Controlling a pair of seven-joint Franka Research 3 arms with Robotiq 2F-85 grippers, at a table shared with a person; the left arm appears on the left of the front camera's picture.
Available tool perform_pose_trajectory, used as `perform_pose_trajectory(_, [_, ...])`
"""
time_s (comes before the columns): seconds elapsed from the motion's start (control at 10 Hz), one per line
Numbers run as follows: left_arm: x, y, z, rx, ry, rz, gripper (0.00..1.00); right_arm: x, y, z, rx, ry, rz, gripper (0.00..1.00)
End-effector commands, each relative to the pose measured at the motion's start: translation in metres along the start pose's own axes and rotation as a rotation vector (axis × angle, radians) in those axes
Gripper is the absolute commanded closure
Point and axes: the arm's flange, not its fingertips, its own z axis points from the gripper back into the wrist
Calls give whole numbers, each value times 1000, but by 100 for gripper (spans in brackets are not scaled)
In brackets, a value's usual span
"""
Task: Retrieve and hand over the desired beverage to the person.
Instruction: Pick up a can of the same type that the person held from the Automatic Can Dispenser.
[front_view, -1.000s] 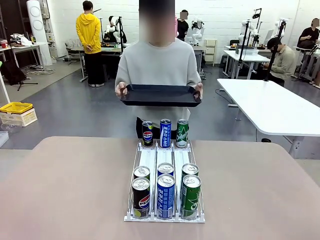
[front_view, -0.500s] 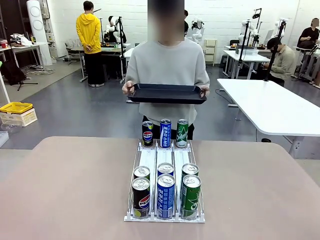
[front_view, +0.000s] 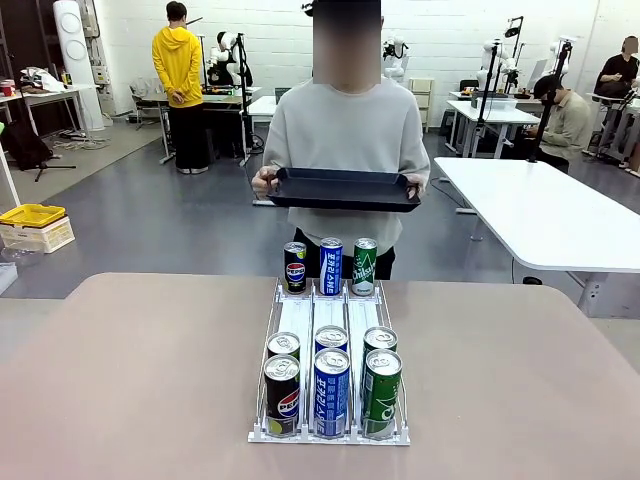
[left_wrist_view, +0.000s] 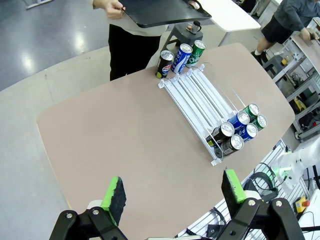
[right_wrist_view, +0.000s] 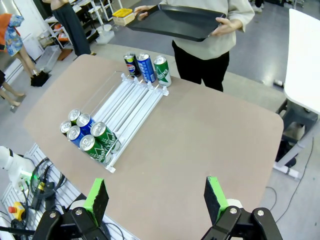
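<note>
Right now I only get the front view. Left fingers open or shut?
Observer: Open. The left fingers stand wide apart with nothing between them.
Operator: And the right?
Observer: The right fingers are open too, and empty.
Operator: Anything down by the arm bases?
Observer: Yes, cables and a red button sit past the near edge of the table.

Person (front_view: 340, 130): far side, holds flat black tray (front_view: 345, 189).
Rack (front_view: 299, 318): bench (front_view: 130, 370) centre, three lanes.
Cans (front_view: 331, 392): three far end, six near end.
</note>
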Motion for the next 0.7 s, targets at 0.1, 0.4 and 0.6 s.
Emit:
perform_pose_trajectory(0.1, [1, -1, 0, -6, -2, -6, 0, 0, 0, -2, 16, -3, 5, 0])
perform_pose_trajectory(0.4, [1, -1, 0, -6, -2, -6, 0, 0, 0, -2, 16, -3, 5, 0])
perform_pose_trajectory(0.6, [1, -1, 0, -6, -2, -6, 0, 0, 0, -2, 16, -3, 5, 0])
